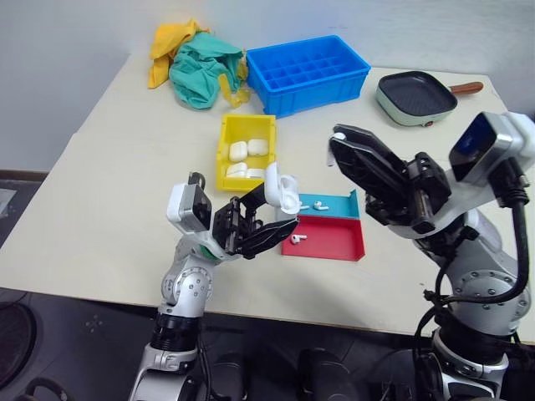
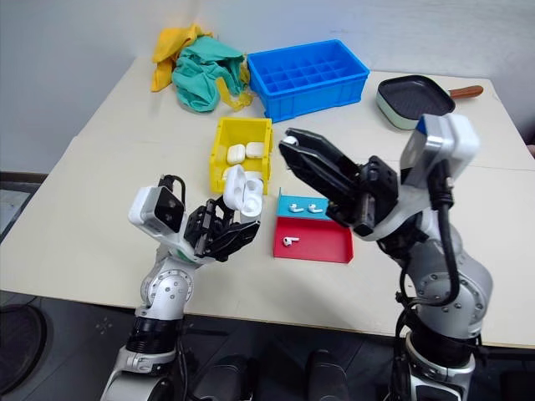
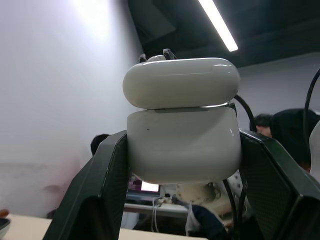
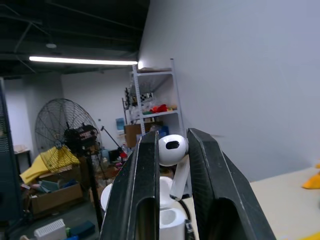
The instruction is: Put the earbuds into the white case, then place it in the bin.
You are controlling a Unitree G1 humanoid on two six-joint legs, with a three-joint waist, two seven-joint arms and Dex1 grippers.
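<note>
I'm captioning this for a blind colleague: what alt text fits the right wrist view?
The right claw is shut on an earbud, pinched between its two black fingers. Behind it are a gray wall, a large fan and a shelf.

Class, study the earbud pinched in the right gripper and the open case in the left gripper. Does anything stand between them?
Nothing visible does. The right gripper pinches an earbud; the left gripper holds the white case with its lid flipped open, and only open air separates them above the table.
</note>
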